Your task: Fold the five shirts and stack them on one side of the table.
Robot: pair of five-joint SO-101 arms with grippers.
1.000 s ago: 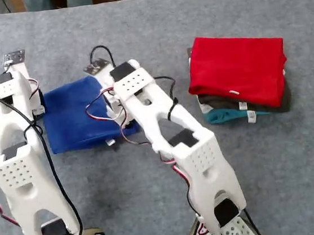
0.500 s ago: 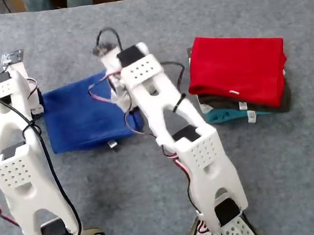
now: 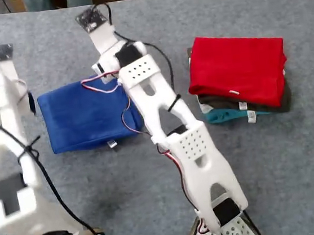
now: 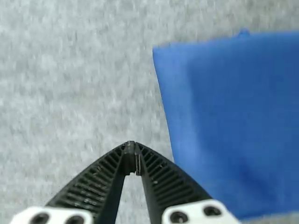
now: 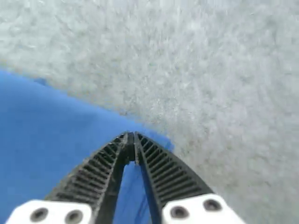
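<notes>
Blue shirt point(image 3: 86, 114) lay folded, long side crosswise — right gripper point(image 5: 131, 135), closed on nothing, above its corner nearer the stack point(image 3: 237, 77); left gripper point(image 4: 131, 145), likewise closed, off the opposite edge.

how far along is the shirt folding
Done: the red shirt tops a folded stack, with a brown shirt and teal shirt showing beneath. In hand: nothing; both jaws are shut, empty. Left: the folded blue shirt lies apart, not yet stacked.
</notes>
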